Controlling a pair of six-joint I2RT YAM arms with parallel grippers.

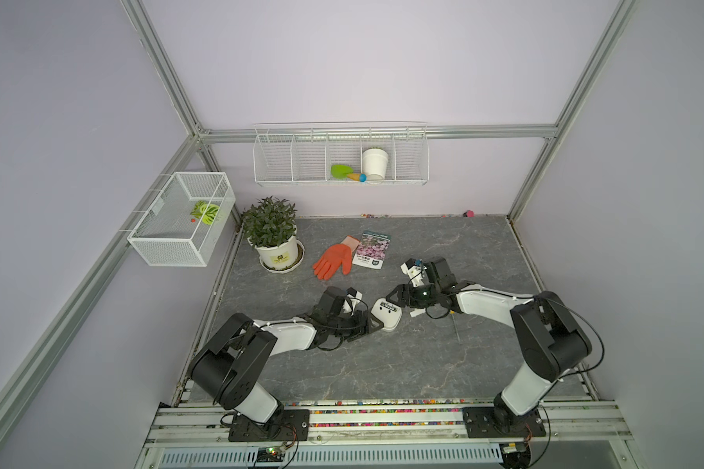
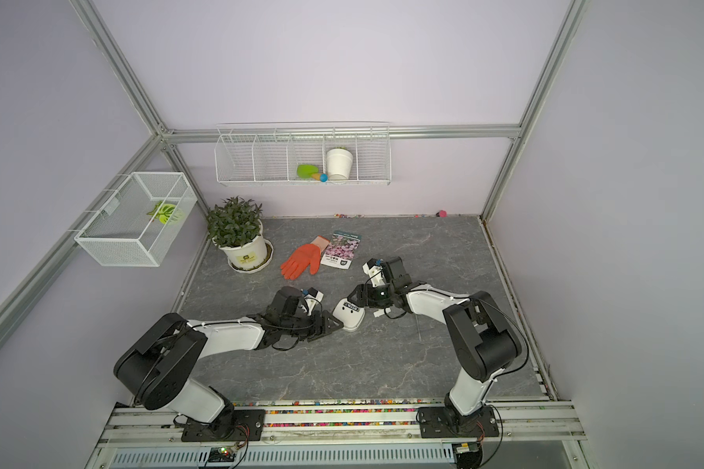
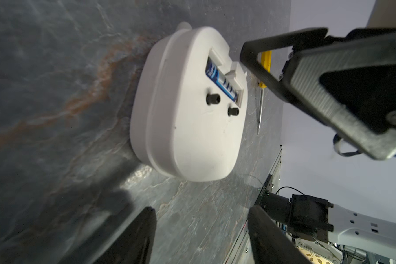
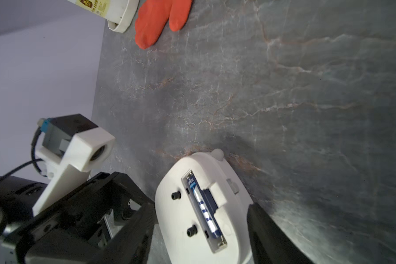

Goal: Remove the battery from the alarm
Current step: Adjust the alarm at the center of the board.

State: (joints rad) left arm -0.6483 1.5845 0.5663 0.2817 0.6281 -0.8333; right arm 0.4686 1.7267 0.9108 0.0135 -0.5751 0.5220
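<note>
Because flipped dial-down, alarm (image 1: 387, 314): back up on table (image 1: 383, 365), slot (image 3: 215, 53) bared for reach.
battery (image 3: 222, 80): seated in slot, not yet out.
left gripper (image 3: 201, 214): jaws apart, empty, just beside alarm edge, likely bracing.
right gripper (image 1: 395, 298): jaws apart, nothing clamped, one finger (image 3: 258, 69) by slot side, likely to pry.

Count on inspection. Arms (image 1: 289, 335) (image 1: 484, 304): two. Alarm (image 1: 387, 316): one. Battery (image 3: 222, 81): one. Knobs (image 3: 213, 99) (image 3: 233, 111): two. Screwdriver (image 3: 266, 60): one. Glove (image 1: 334, 262): one. Seed packet (image 1: 371, 249): one. Potted plant (image 1: 271, 227): one. Wire baskets (image 1: 277, 162) (image 1: 167, 247): two. Empty pot (image 1: 374, 162): one. Scoop (image 1: 340, 171): one.
</note>
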